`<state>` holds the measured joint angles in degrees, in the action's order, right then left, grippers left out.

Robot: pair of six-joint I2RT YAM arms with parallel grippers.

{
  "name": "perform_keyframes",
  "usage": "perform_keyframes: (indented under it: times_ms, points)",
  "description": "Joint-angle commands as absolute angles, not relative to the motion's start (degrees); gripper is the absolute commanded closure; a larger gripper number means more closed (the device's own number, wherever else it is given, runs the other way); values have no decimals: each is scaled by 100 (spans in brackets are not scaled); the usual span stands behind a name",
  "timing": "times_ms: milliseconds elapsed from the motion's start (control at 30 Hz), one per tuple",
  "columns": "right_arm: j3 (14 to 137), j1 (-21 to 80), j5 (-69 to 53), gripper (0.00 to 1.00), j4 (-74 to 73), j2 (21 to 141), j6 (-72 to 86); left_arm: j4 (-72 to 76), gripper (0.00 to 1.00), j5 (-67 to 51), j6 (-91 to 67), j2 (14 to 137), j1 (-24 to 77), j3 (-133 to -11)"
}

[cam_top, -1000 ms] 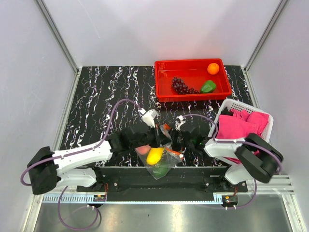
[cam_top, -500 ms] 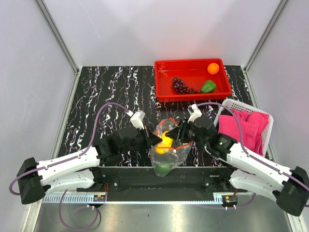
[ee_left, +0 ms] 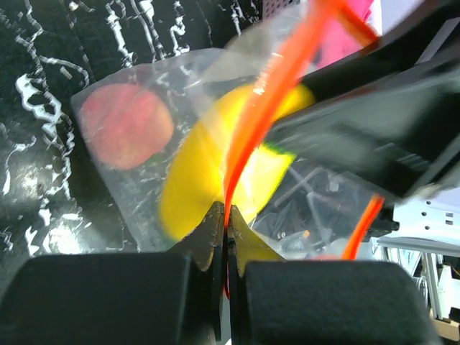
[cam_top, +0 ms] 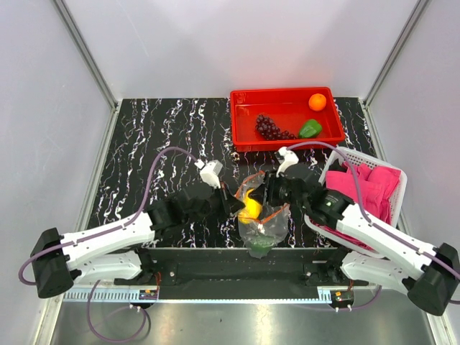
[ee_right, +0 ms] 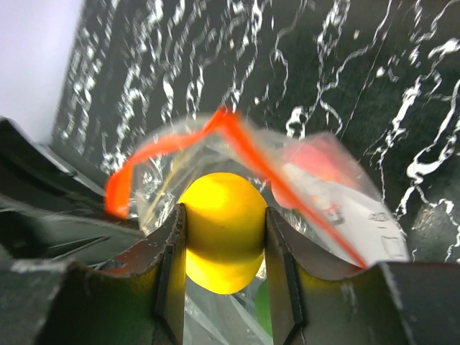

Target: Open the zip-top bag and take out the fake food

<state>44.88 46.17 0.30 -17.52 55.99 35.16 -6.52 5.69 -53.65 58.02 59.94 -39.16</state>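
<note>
The left arm (cam_top: 108, 237) stretches from its base at the near left corner, well above the surface (cam_top: 158, 144), its forearm running rightward toward the middle. The left fingers (ee_left: 221, 237) are pressed fully together, pinching the orange-red zip strip (ee_left: 248, 136) of the zip-top bag (cam_top: 262, 223) at the bag's left side. The strip climbs away from those fingers in a taut line. Just beyond them, inside the clear film, lie a pinkish-red round piece (ee_left: 126, 126) to their left and the yellow oblong fruit (ee_right: 223, 230) straight ahead.

The bag hangs between the two sets of fingers, its mouth pulled open and its lower end sagging toward the near edge, with a green piece (cam_top: 262, 243) at the bottom.

The right arm (cam_top: 374, 233) comes in from the near right corner, elbow bent, wrist angled leftward. The right fingers (cam_top: 263, 194) stand partly open – both pads pressed against the yellow fruit, one on each side, at the bag's mouth. Whether film lies between pads and fruit cannot be told.

Beyond the right fingers sits the red tray (cam_top: 244, 136), holding a grape bunch (cam_top: 269, 128), a green pepper (cam_top: 310, 129) and an orange ball (cam_top: 317, 102). To their right, a white basket (cam_top: 345, 154) holds pink cloths (cam_top: 359, 187)
</note>
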Motion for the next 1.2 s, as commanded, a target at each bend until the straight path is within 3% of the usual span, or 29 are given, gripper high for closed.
perform_keyframes:
  times_ms: [0,333,567,700,1167]
  points:
    - [4719,4658,-509,100,-1626,5923,3305,-492,100,457,-5054,6152,5985,-4587]
    - [5519,4667,-89,100,-1977,6609,3400,289,100,-368,-5422,7013,6012,-4694]
    - [5994,4658,632,100,-2320,6416,3946,562,100,-299,-5642,7031,6047,-4386]
    - [6082,4658,431,100,-2276,6311,4043,589,100,-325,-5599,7102,6056,-4464]
    - [6353,4658,1827,100,-3296,5344,3059,-589,100,527,-5194,5933,5784,-3930]
